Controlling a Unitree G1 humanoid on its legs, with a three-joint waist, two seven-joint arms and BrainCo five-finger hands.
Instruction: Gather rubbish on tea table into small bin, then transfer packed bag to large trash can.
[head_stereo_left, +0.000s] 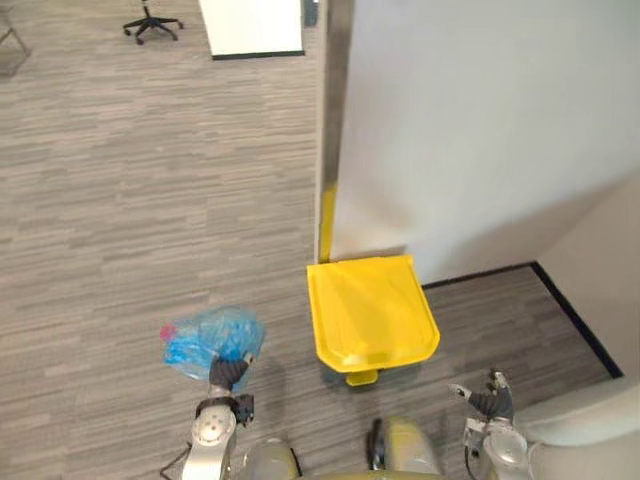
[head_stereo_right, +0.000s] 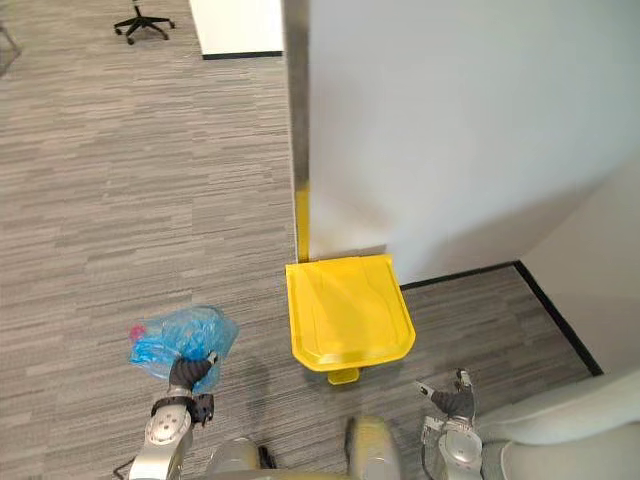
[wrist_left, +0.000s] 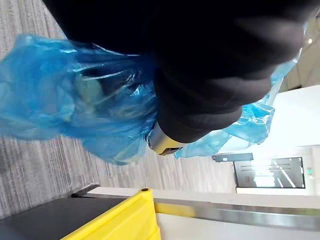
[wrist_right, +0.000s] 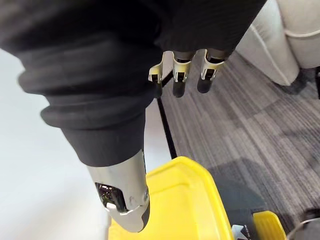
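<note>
A blue plastic rubbish bag (head_stereo_left: 208, 338), filled and bunched at the top, hangs just above the grey carpet at the lower left. My left hand (head_stereo_left: 229, 373) is shut on its gathered neck; in the left wrist view the blue film (wrist_left: 75, 110) wraps around the hand. The large yellow trash can (head_stereo_left: 370, 308) stands to the right of the bag against a white wall, lid closed, with its yellow foot pedal (head_stereo_left: 362, 378) at the front. My right hand (head_stereo_left: 488, 399) hovers low at the lower right, open and holding nothing, with the can's lid (wrist_right: 180, 205) just past its thumb.
A white wall (head_stereo_left: 480, 130) with a metal corner post (head_stereo_left: 330, 120) rises behind the can, and a black skirting strip runs along its base. A pale sofa (head_stereo_left: 590, 430) sits at the lower right. An office chair (head_stereo_left: 150, 22) stands far off on the open carpet to the left.
</note>
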